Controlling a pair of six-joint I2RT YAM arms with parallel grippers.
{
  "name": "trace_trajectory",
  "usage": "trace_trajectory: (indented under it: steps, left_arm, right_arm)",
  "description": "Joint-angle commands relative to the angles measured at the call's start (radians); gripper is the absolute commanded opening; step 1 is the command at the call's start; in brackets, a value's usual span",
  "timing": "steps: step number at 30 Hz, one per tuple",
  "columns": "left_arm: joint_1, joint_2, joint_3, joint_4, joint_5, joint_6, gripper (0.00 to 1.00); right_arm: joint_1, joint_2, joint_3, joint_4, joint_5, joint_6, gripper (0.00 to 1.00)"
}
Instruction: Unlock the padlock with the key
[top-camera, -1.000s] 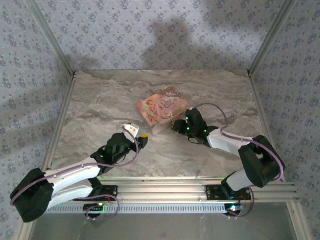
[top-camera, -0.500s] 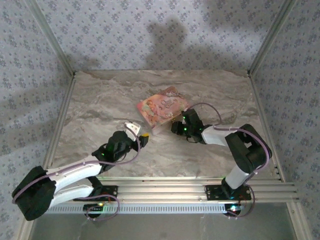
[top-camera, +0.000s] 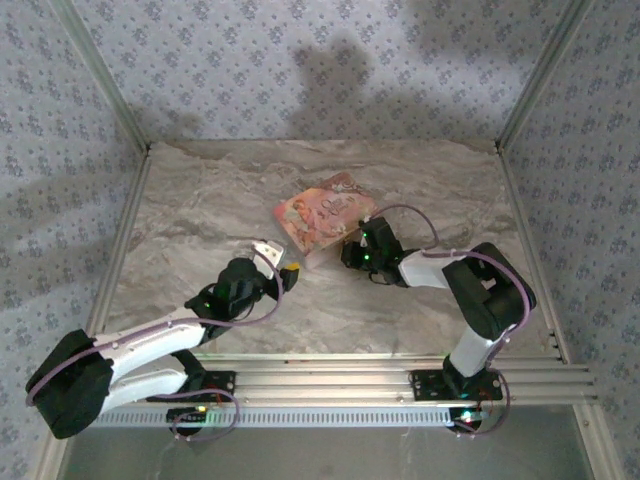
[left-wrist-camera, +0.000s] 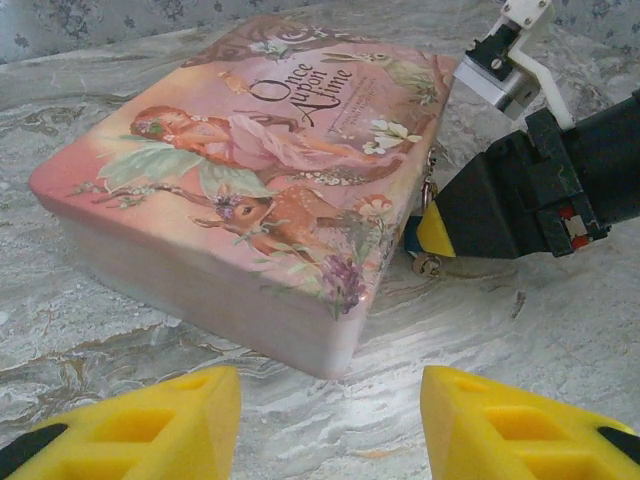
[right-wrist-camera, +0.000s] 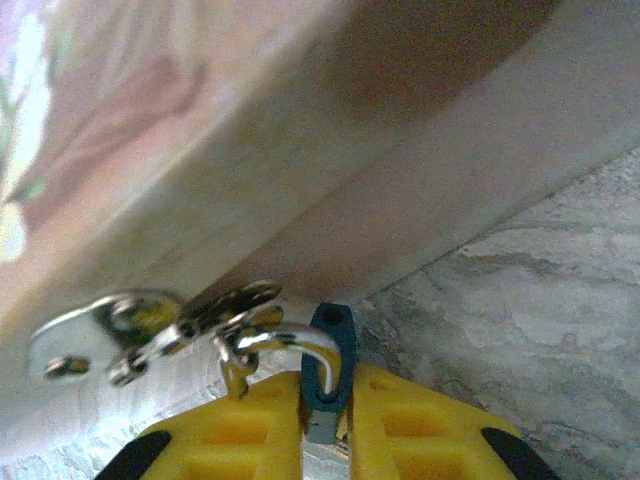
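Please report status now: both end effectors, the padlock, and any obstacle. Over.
Left end effector open, empty, facing pink box. Right end effector shut on blue padlock, shackle hooked in box latch. Box wall crowds the grip.

A lab test cell is indicated: a marble-patterned tabletop (top-camera: 200, 210) is enclosed by flower-print walls (top-camera: 300, 60) and aluminium posts (top-camera: 101, 72), with a slotted rail (top-camera: 330, 378) fixed along the near edge.
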Motion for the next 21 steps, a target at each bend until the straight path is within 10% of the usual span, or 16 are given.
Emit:
trace_trajectory:
  steps: [1,21]
  left_arm:
    - [0.009,0.006,0.013,0.003,-0.002,0.019,0.51]
    - [0.014,0.017,0.013,0.027,0.024,0.023,0.51]
  right_arm:
    - [0.012,-0.022,-0.031,-0.014,0.050,0.000,0.09]
    - [-0.068,-0.212,-0.050,-0.159,-0.073,0.162,0.00]
